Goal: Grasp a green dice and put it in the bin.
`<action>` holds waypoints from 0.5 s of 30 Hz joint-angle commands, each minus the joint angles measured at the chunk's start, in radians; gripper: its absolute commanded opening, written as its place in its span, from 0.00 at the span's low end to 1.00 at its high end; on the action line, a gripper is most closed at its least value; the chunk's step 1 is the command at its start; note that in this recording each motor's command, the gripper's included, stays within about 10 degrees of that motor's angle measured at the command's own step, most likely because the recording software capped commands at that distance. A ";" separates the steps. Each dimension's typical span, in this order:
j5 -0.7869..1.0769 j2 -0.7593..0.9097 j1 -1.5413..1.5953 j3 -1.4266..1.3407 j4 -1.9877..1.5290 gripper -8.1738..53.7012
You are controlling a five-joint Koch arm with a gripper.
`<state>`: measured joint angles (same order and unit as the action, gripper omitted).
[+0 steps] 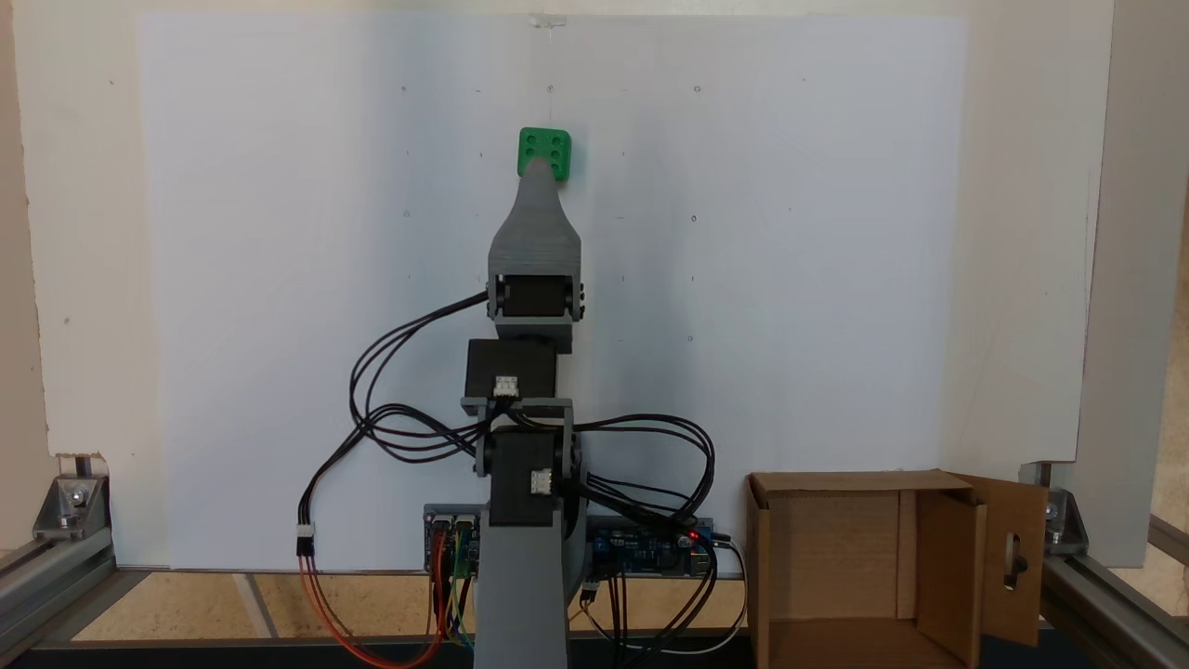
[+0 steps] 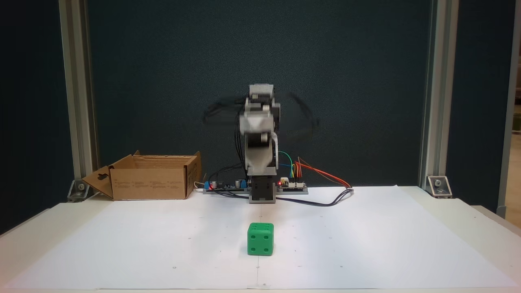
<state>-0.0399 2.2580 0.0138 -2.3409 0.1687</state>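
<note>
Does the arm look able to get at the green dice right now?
Probably yes. The green dice sits alone on the white paper straight in front of the arm, and the cardboard box stands well off to the side.

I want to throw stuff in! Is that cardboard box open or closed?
Open. The bin has its flaps folded outward in both fixed views, and you can see its bare brown inside.

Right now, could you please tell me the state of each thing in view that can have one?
green dice: resting on the white paper, not held, four pips facing the front camera.
bin: open, flaps spread, nothing visible inside.
gripper: raised above the table; open or shut cannot be told.
control board: red light on.
</note>
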 commanded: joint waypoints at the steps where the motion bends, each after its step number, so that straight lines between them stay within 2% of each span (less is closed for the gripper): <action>1: -0.097 0.106 0.025 0.133 -0.159 0.82; 4: -0.129 0.100 0.061 0.252 -0.354 0.82; 8: -0.164 0.000 0.117 0.399 -0.612 0.82; 15: -0.176 -0.272 0.103 0.630 -1.058 0.82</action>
<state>-0.1687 2.0141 0.1181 -1.7886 -0.7900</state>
